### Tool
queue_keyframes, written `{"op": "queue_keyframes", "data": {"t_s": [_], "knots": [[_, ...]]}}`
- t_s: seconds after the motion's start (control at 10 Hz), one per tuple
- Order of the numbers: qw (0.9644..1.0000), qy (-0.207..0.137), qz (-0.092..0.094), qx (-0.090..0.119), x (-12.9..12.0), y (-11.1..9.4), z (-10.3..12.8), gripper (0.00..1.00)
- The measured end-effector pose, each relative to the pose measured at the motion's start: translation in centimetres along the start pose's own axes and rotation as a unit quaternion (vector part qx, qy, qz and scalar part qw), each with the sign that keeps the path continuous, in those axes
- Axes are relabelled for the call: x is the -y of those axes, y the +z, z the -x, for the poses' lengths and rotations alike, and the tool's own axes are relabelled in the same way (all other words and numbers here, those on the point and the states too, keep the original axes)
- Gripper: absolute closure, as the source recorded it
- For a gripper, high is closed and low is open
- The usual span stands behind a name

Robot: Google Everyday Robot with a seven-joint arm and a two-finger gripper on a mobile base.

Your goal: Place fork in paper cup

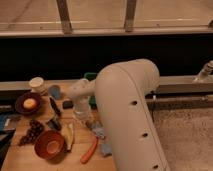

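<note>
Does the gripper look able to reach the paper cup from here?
Probably yes: the gripper is down mid-table, the paper cup stands back left, with only a low blue cup between.

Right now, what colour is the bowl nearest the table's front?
Reddish-orange, seen in the camera view. The gripper hangs over the table, right of that bowl.
</note>
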Motion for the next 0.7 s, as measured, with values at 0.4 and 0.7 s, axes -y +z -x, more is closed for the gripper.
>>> {"op": "queue_keyframes", "data": {"t_s": [0.4, 0.7], "knots": [[1.0000, -0.002, -0.002, -0.001, -0.03, 0.41, 0.24, 1.00], [1.0000, -0.002, -0.001, -0.001, -0.14, 0.12, 0.23, 1.00]]}}
